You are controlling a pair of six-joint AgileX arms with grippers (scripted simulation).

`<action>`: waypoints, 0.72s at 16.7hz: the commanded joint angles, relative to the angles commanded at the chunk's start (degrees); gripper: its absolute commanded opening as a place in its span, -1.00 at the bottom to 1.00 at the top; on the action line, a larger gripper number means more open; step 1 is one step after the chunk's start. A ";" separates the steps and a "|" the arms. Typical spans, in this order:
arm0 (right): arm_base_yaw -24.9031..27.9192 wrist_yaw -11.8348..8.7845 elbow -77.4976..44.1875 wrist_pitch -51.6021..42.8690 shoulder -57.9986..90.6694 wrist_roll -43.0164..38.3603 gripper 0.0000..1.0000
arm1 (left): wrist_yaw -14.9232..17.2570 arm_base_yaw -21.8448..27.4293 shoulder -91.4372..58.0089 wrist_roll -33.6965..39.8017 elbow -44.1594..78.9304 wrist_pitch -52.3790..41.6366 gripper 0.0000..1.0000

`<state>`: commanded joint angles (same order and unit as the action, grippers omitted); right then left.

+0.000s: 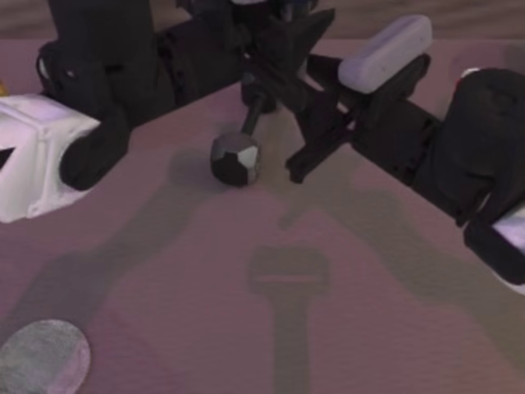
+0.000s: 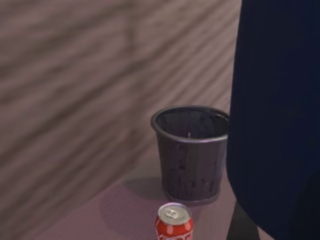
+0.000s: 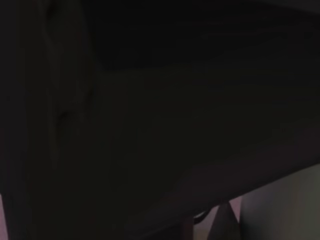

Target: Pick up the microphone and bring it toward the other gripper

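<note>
The microphone [image 2: 280, 125] fills one side of the left wrist view as a big dark-blue rounded head, very close to the camera. In the top view it is hidden among the black gripper parts at the back centre. My left gripper [image 1: 256, 45] reaches in there from the left, raised above the table and shut on the microphone. My right gripper [image 1: 305, 103], the other gripper, comes in from the right with its lavender pad [image 1: 385, 53] on top. Its pointed fingers [image 1: 299, 168] are spread open right next to the left gripper. The right wrist view is dark.
A black hex-headed dumbbell [image 1: 236, 158] lies on the table just below the two grippers. A dark mesh bin [image 2: 191, 152] and a red can [image 2: 174, 222] stand near a wall. A grey disc [image 1: 43, 357] lies at the front left corner.
</note>
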<state>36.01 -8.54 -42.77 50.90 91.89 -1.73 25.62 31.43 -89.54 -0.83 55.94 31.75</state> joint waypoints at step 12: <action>0.00 0.00 0.00 0.00 0.00 0.00 0.51 | 0.00 0.00 0.00 0.00 0.00 0.00 -1.00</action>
<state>36.01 -8.54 -42.77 50.90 91.89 -1.73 25.62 31.43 -89.54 -0.83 55.94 31.75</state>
